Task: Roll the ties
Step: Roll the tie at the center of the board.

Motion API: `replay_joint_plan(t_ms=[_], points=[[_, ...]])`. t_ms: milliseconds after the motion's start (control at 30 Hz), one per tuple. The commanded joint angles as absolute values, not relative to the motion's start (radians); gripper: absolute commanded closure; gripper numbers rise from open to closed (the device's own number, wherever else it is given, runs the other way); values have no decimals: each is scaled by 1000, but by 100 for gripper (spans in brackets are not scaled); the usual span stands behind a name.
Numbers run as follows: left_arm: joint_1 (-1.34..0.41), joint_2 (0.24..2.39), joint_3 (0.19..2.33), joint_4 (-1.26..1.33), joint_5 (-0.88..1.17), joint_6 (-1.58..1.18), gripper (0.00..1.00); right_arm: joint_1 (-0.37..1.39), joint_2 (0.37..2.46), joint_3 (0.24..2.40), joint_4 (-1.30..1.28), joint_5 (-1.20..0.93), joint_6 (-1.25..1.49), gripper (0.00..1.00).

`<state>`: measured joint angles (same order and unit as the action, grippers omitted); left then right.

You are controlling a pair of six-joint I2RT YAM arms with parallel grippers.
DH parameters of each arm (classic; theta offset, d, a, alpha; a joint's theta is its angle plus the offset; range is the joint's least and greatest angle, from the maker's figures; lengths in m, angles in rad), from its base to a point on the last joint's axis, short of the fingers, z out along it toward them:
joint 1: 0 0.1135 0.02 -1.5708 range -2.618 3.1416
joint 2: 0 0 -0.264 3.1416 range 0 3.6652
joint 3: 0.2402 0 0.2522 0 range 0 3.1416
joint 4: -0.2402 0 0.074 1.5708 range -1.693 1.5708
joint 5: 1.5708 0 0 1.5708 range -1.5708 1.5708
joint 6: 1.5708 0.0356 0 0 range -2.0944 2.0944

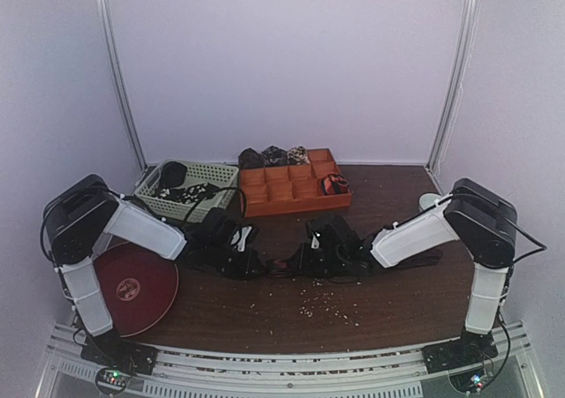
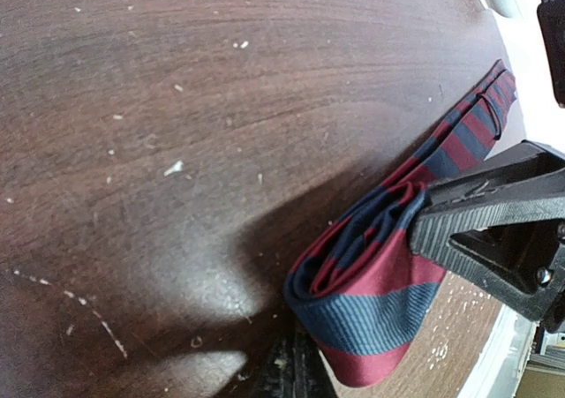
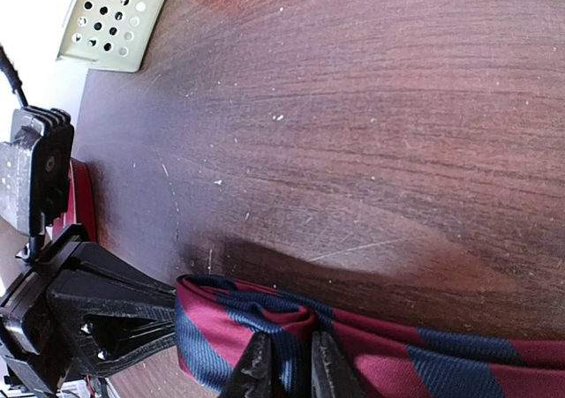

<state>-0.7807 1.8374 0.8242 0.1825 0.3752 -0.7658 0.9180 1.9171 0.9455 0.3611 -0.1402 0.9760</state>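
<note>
A red-and-blue striped tie point(image 1: 281, 266) lies at the table's middle between both grippers. Its near end is folded into a loose, flat coil point(image 2: 371, 283); the tail runs off toward the right arm point(image 2: 481, 107). My right gripper point(image 3: 290, 363) is part open at the coil's inner fold point(image 3: 265, 305), and its finger point(image 2: 481, 226) shows in the left wrist view. My left gripper point(image 2: 296, 367) sits at the coil's outer edge, jaws together, apparently pinching it. From the right wrist view its fingers point(image 3: 132, 301) meet the tie's left edge.
An orange compartmented tray point(image 1: 296, 207) at the back holds rolled ties point(image 1: 274, 157), one of them red and black point(image 1: 334, 184). A pale green basket point(image 1: 221, 170) at back left holds dark speckled ties point(image 1: 190, 191). A round red plate point(image 1: 132, 283) lies front left. Crumbs point(image 1: 318, 305) dot the table.
</note>
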Motion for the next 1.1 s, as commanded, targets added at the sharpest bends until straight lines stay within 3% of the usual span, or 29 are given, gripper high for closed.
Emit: replay_joint_plan(t_ms=[0, 367, 733, 933, 1067], points=[[-787, 1859, 828, 241, 401, -785, 97, 918, 1916, 906, 355, -126, 977, 83], [-788, 1861, 819, 262, 408, -797, 97, 918, 1870, 900, 357, -117, 960, 74], [-787, 1858, 841, 319, 484, -795, 97, 917, 1875, 909, 313, -97, 931, 87], [-790, 1844, 849, 337, 517, -803, 97, 918, 1883, 916, 304, -90, 917, 80], [-795, 1848, 862, 337, 529, -803, 97, 917, 1876, 913, 300, -75, 912, 80]])
